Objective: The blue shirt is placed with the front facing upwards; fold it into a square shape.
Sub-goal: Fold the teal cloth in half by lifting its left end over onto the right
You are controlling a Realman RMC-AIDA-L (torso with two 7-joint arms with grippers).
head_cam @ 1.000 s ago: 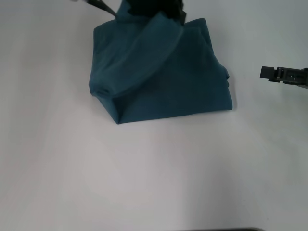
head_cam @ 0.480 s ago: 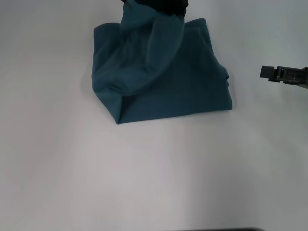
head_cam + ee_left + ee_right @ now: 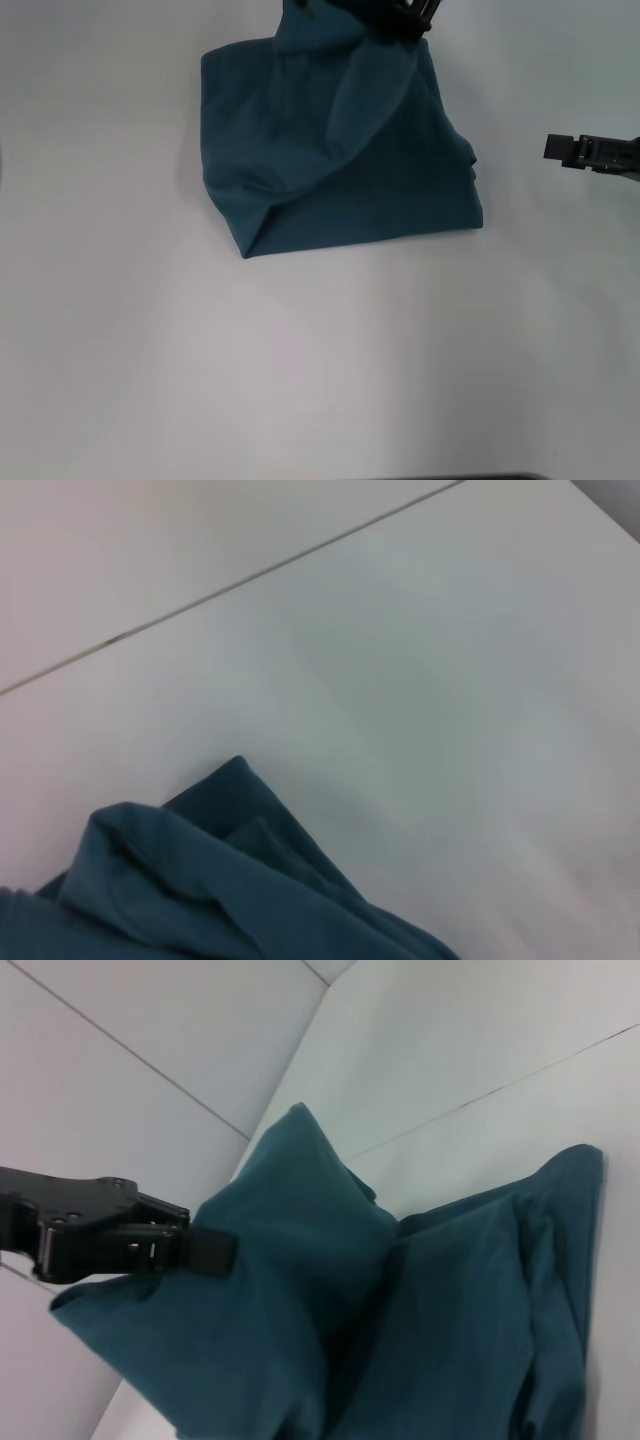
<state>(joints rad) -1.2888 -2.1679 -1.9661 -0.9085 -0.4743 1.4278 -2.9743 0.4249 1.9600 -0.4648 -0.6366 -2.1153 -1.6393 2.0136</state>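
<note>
Rightward since earlier, left gripper (image 3: pixel 405 20) lifts blue shirt (image 3: pixel 340 170) fold.

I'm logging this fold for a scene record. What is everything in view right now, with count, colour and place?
shirt: one, dark teal-blue, partly folded on the table's far middle, one flap lifted off it at the far edge.
table: one, white, under everything, thin dark seams at its far side.
left gripper: one, black, at the shirt's far edge, shut on the lifted flap.
right gripper: one, black, at the right edge, apart from the shirt.
</note>
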